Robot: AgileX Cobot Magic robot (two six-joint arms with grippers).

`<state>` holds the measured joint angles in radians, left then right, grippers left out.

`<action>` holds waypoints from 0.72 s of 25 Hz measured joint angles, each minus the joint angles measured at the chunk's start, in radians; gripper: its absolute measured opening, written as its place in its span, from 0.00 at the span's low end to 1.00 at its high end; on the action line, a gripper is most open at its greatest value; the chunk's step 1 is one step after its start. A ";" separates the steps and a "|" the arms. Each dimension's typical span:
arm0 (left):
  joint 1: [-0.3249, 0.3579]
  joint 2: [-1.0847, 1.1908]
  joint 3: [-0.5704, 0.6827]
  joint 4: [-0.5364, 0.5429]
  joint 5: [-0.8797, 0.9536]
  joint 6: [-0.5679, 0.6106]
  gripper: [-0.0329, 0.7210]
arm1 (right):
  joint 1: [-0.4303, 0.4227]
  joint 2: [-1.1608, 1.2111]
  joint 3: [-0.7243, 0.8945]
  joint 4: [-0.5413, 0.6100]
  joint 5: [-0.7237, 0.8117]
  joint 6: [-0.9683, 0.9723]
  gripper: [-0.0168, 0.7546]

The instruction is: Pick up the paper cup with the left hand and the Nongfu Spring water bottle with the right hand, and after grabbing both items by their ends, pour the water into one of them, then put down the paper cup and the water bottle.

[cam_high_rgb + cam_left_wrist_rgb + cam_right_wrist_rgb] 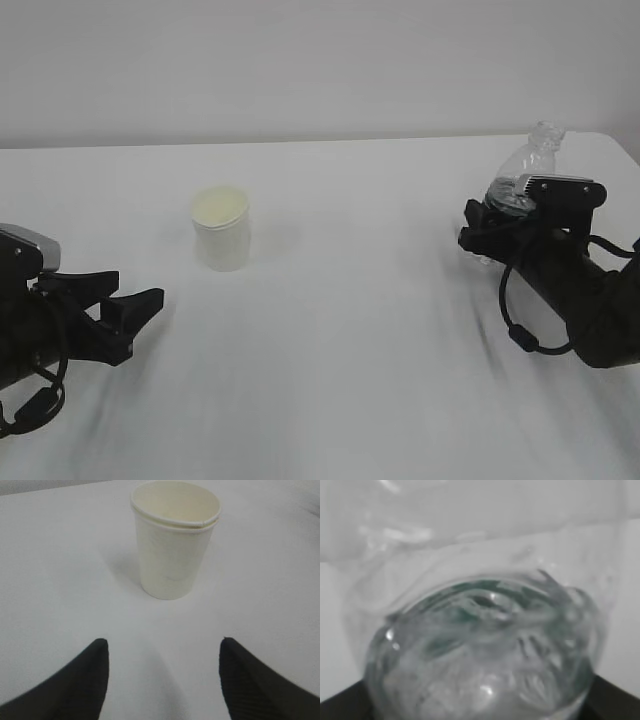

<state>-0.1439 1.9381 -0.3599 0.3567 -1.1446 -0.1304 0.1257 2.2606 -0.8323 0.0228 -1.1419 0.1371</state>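
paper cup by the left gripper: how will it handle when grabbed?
The small white tapered paper cup probably dents easily: thin walls, and its rolled rim already looks slightly uneven in the left wrist view. Likely light and easy to tip, since it is taller than its narrow base and looks empty. The matte paper should grip well.

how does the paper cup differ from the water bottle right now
The paper cup is opaque, white and upright; the water bottle is clear plastic and tilted. The cup stands free ahead of the open left gripper; the bottle sits between the right gripper's fingers. Both have open tops.
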 joint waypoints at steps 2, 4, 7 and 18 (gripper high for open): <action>0.000 0.000 0.000 0.000 0.000 0.000 0.70 | 0.000 0.000 -0.001 0.000 0.000 0.000 0.63; 0.000 0.000 0.000 0.000 0.000 0.000 0.70 | 0.000 0.000 -0.001 0.000 0.000 -0.010 0.61; 0.000 0.000 0.000 0.000 0.000 0.000 0.70 | 0.000 0.000 -0.001 0.000 0.000 -0.025 0.58; 0.000 0.000 0.000 0.000 0.000 0.000 0.70 | 0.000 -0.001 -0.001 -0.052 0.004 -0.126 0.50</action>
<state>-0.1439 1.9381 -0.3599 0.3567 -1.1446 -0.1304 0.1257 2.2600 -0.8331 -0.0292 -1.1380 0.0110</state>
